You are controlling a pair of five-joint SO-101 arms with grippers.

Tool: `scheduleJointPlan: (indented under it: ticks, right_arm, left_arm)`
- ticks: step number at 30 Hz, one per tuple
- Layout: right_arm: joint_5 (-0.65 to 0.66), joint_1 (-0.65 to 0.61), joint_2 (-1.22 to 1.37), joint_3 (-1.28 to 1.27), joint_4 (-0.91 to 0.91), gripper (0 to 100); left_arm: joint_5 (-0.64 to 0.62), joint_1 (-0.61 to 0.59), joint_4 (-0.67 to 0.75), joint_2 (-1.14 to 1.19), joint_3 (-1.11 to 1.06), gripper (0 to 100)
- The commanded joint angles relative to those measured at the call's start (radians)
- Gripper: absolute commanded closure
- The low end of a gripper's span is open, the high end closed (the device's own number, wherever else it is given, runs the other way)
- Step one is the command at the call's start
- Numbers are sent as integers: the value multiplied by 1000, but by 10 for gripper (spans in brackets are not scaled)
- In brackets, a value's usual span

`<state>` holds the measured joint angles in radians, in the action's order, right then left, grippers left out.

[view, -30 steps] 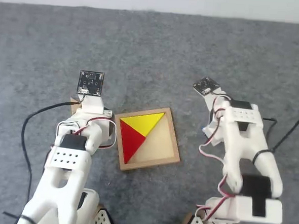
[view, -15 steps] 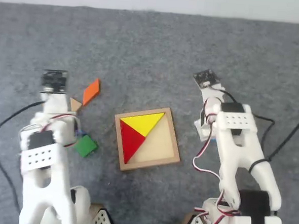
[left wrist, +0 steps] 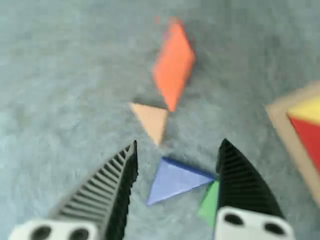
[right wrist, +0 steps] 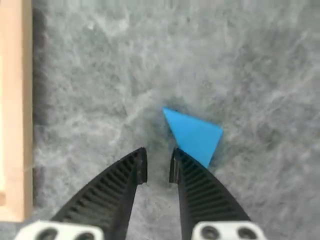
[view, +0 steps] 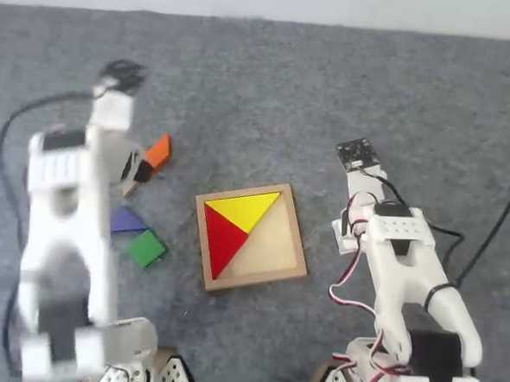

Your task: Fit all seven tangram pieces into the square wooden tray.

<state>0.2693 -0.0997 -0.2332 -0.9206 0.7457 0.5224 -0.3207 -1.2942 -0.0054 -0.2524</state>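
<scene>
The square wooden tray (view: pixel 277 249) lies mid-table with a yellow triangle (view: pixel 245 209) and a red triangle (view: pixel 222 237) in it. Left of it lie an orange parallelogram (view: pixel 158 150), a dark blue triangle (view: pixel 127 221) and a green square (view: pixel 146 247). My left gripper (left wrist: pixel 178 145) hangs open above the dark blue triangle (left wrist: pixel 175 180), near a tan triangle (left wrist: pixel 151 120), the orange parallelogram (left wrist: pixel 172 65) and the green square (left wrist: pixel 210 202). My right gripper (right wrist: pixel 158 155) is narrowly open with nothing in it, just short of a light blue triangle (right wrist: pixel 194 134) right of the tray (right wrist: pixel 15 110).
Grey carpet covers the table. The left arm (view: pixel 64 197) stands over the loose pieces at the left, and the right arm (view: pixel 398 252) stands right of the tray. A black cable (view: pixel 495 223) runs along the right side.
The left arm has swung away from the tray's left edge toward the back left, uncovering the orange, dark blue and green pieces. The right arm has shifted slightly.
</scene>
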Motion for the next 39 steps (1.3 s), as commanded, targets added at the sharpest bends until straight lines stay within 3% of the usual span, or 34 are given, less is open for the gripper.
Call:
scheduleJointPlan:
  ticks: [1, 9, 14, 26, 32, 36, 39]
  right_arm:
    - [-14, 24, -56, 6, -21, 910]
    - [-9, 22, -54, 6, -21, 910]
    - [-9, 21, -56, -2, -36, 910]
    - [-8, 21, -56, -3, -41, 910]
    - [-8, 21, -56, -3, -41, 911]
    - [-8, 21, -54, -3, -41, 911]
    - [-8, 21, -54, -3, -42, 911]
  left_arm:
    - [181, 51, -147, 296, 367, 750]
    - [374, 84, -169, 664, 792, 749]
    - [505, 77, -307, 855, 1040, 749]
    - [537, 48, -463, 1277, 1549, 750]
    - [539, 43, -463, 1266, 1526, 763]
    - [539, 40, -463, 1218, 1449, 896]
    - [508, 44, -462, 1154, 1343, 917]
